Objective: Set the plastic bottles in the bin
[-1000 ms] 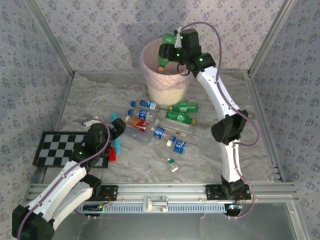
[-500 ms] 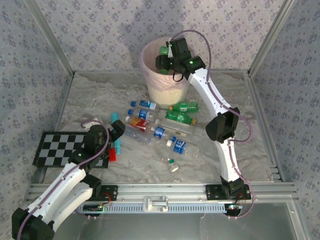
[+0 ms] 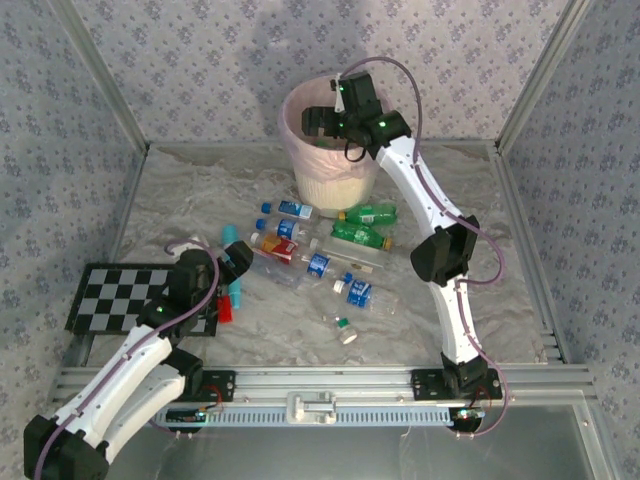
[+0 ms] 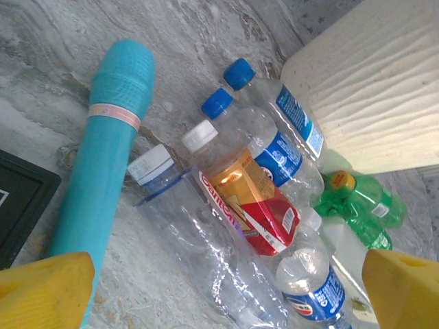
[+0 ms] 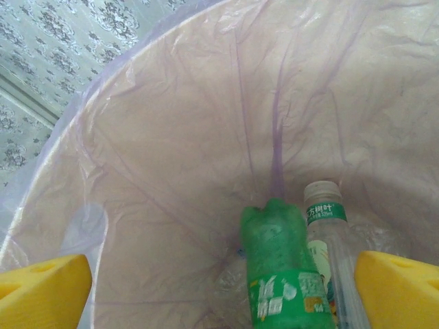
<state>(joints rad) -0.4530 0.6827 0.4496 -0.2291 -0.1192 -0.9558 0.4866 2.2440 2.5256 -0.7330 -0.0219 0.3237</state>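
The cream bin [image 3: 332, 184] with its pink bag stands at the back of the table. My right gripper [image 3: 322, 120] hangs open over its mouth. In the right wrist view, a green bottle [image 5: 282, 274] lies inside the bag lining [image 5: 171, 137] beside a clear green-labelled bottle [image 5: 328, 218], and neither yellow finger touches it. My left gripper [image 3: 237, 262] is open, low at the left end of the bottle pile. Below its fingers lies a large clear bottle [image 4: 206, 247]. A red-labelled bottle [image 4: 255, 202], blue-capped bottles [image 4: 274, 147] and green bottles [image 4: 360, 205] lie beyond.
A teal microphone with a red object beside it lies left of the pile, next to the checkerboard [image 3: 120, 295]. More bottles [image 3: 355, 290] are scattered mid-table, two green ones [image 3: 365, 225] near the bin. A loose small bottle [image 3: 346, 331] lies nearer the front.
A second ago the right gripper held the green bottle above the bin; it has since come down over the mouth and let go, and the bottle lies inside. The left arm barely moved.
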